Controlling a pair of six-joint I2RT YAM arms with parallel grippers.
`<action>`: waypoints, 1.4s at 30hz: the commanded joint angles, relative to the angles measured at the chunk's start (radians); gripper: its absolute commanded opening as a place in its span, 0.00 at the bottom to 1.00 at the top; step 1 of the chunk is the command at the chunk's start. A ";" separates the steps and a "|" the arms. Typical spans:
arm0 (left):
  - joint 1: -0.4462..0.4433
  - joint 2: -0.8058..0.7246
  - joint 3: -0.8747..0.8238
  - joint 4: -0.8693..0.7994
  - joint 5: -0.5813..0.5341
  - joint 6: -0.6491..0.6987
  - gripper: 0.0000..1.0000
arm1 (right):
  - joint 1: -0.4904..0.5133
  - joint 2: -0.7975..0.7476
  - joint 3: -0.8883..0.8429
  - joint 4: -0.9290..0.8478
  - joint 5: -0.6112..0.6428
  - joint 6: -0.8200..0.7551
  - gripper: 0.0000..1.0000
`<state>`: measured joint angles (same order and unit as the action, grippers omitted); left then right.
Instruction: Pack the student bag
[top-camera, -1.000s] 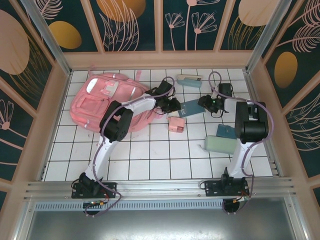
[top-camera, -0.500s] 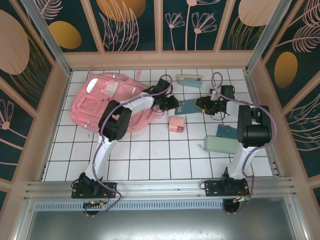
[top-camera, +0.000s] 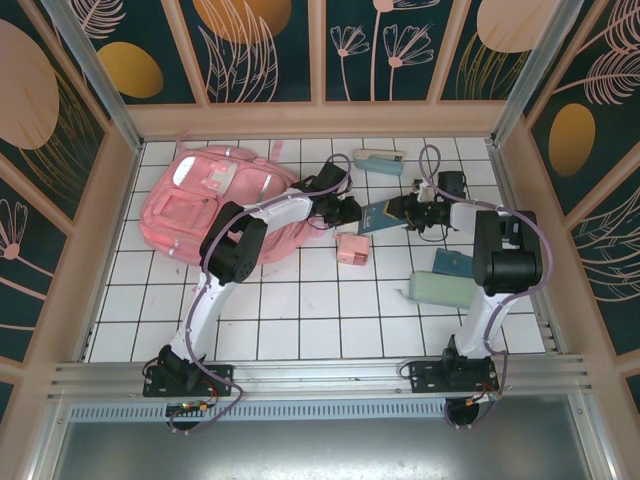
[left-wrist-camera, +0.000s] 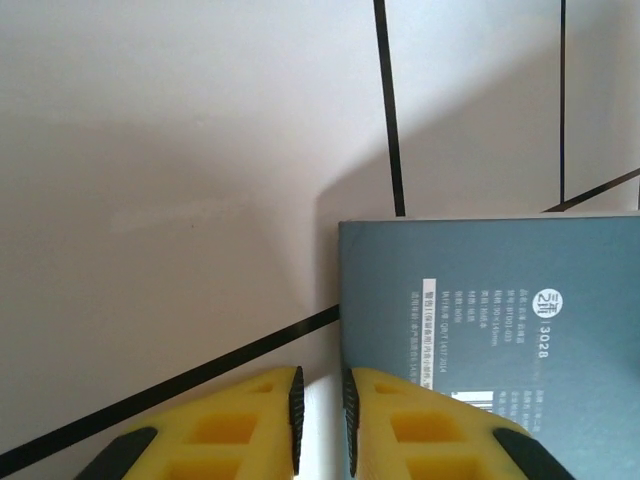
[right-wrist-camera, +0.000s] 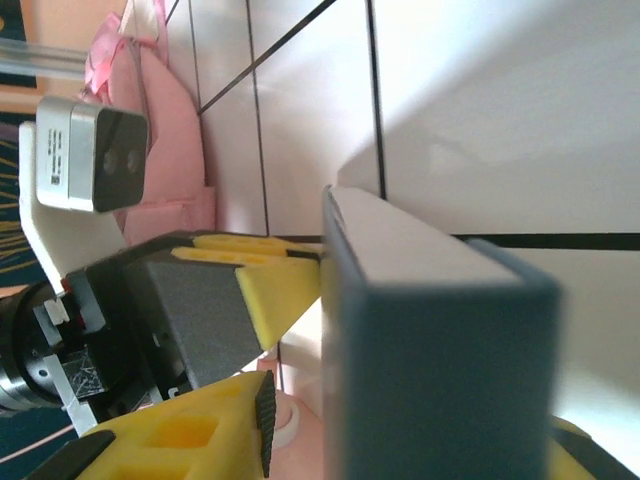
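Left gripper (left-wrist-camera: 320, 388): jaws nearly together, thin slit between; one finger against teal notebook (left-wrist-camera: 490, 340) edge, grip unclear. Right gripper (right-wrist-camera: 430, 430): jaws spread astride notebook, pinch unclear. Student bag (top-camera: 210, 200): pink, flat, pockets up, far-left on tiled table (top-camera: 300, 310).

White tiled surface (top-camera: 300, 300), dark grid lines. Student bag (top-camera: 190, 215) flat at far left. Small pink box (top-camera: 352, 249) near centre. Pale green case (top-camera: 437, 290) at right, teal box (top-camera: 452, 264) just beside. Blue-grey case (top-camera: 378, 160) by far edge. Dark teal box (top-camera: 375, 217) tilted; contact with surface unclear.
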<state>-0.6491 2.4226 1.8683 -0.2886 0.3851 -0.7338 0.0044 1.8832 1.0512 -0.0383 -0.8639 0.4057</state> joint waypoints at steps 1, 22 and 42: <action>-0.012 0.006 -0.015 -0.040 0.000 0.026 0.21 | -0.018 -0.062 -0.005 -0.023 0.007 -0.007 0.31; 0.051 -0.313 0.052 -0.401 -0.458 0.299 0.40 | 0.013 -0.251 -0.083 0.125 -0.019 0.176 0.00; 0.125 -0.464 -0.343 -0.428 -0.746 0.445 0.39 | 0.182 -0.220 -0.062 0.242 -0.003 0.279 0.00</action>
<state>-0.5266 1.9793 1.5421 -0.7067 -0.3172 -0.3168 0.1757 1.6531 0.9802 0.1410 -0.8501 0.6651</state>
